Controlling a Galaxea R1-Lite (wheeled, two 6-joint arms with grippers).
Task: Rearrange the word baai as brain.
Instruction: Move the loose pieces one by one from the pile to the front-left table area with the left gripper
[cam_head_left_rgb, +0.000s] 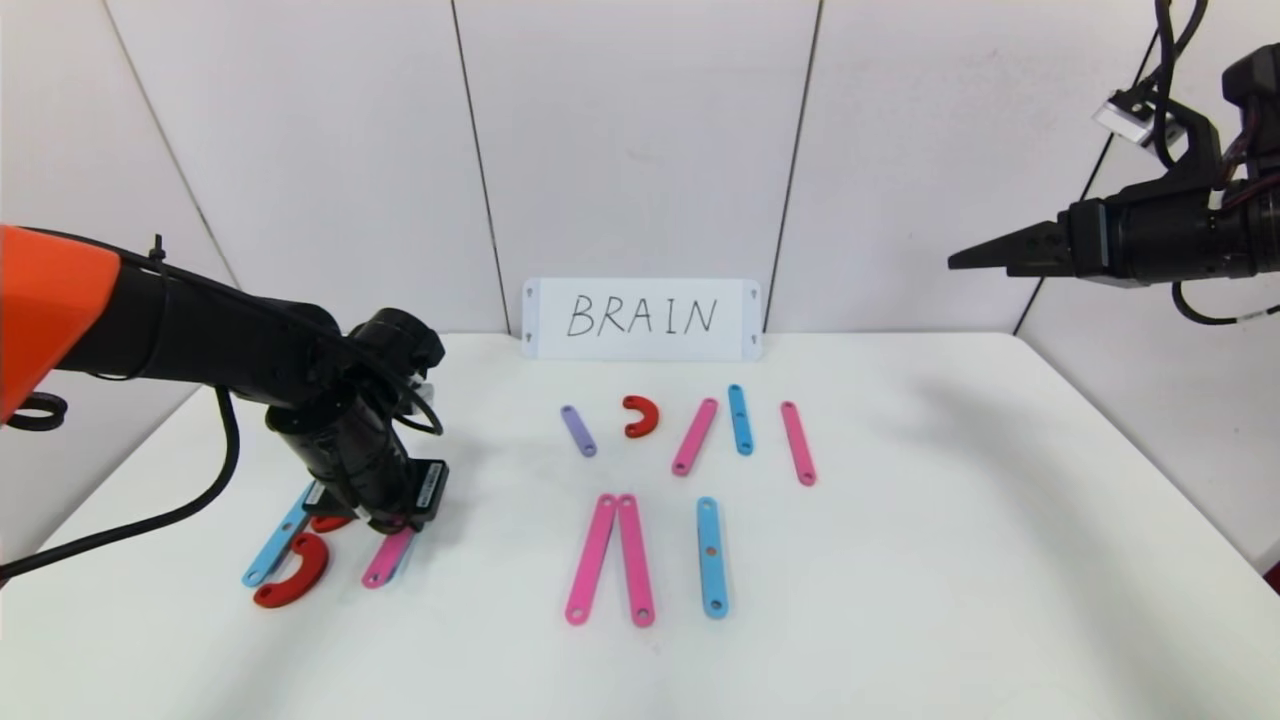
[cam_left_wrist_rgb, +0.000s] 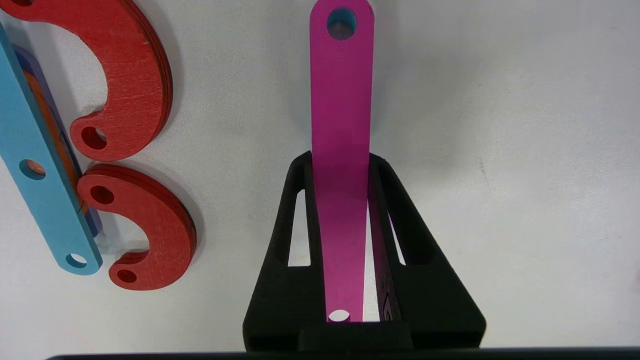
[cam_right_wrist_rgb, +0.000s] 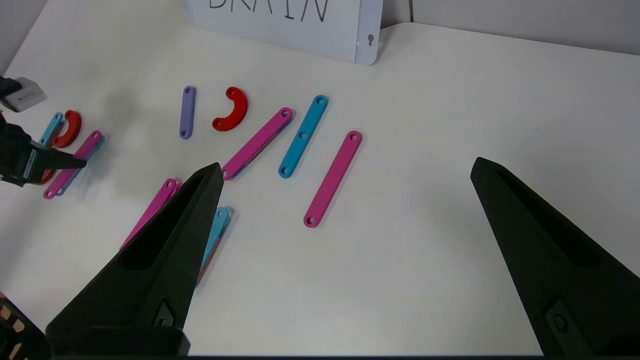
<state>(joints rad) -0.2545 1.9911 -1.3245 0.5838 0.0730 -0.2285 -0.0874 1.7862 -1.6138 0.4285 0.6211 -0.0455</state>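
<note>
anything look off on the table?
Nothing damaged. Loose pieces: the purple strip and a small red half-ring lie apart below the card, forming no letter. Left gripper is shut on a pink strip.

Card: I see a white rectangular card (cam_head_left_rgb: 641, 319) with "BRAIN" handwritten in black, standing against the wall.
Desk: flat white desk (cam_head_left_rgb: 950, 560).
Wall: pale panelled wall (cam_head_left_rgb: 630, 140) behind my desk.
</note>
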